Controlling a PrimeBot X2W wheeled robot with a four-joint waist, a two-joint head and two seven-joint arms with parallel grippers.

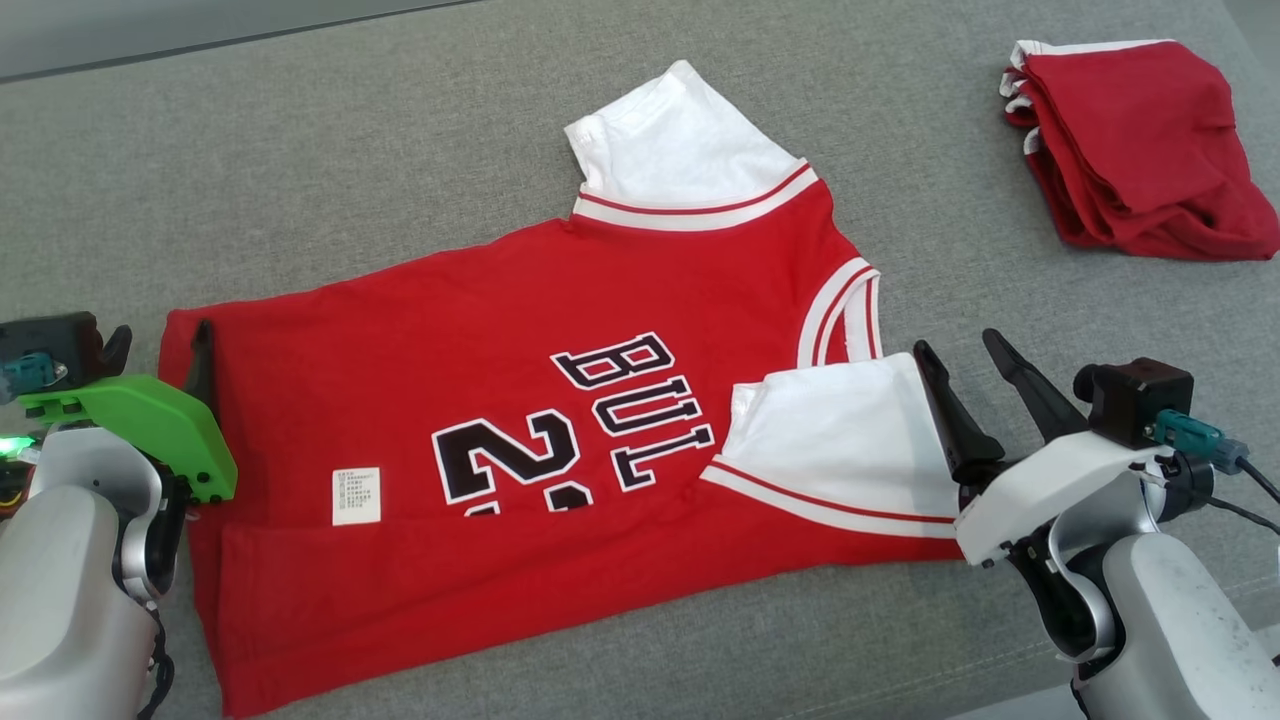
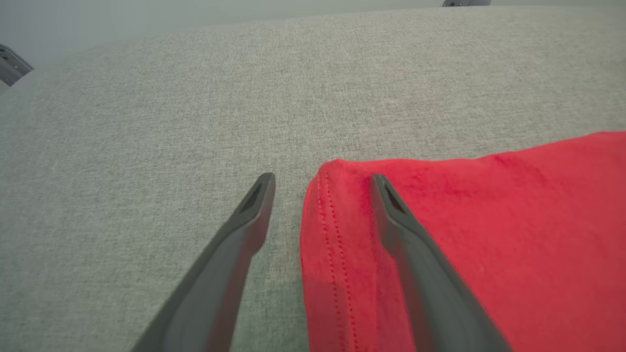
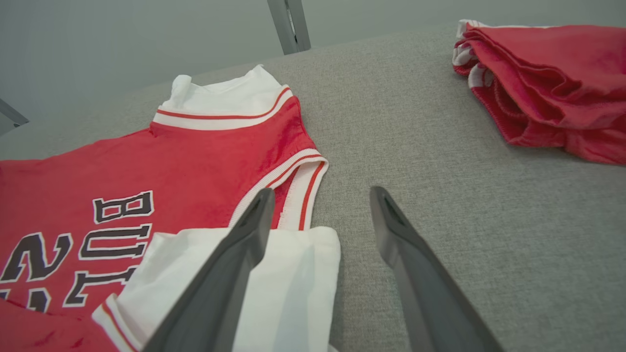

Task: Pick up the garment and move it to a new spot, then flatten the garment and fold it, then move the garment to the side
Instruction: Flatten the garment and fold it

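your left gripper point(image 2: 321, 178) and right gripper point(image 3: 323, 191) both gape wide; pinch the shirt point(image 1: 400, 380) at hem point(image 2: 332, 244) and sleeve point(image 1: 840, 420) together, evenly.

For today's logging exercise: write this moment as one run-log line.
stage: mid-fold | jersey: spread, near edge folded over | left end effector: open, astride hem | right end effector: open, at sleeve
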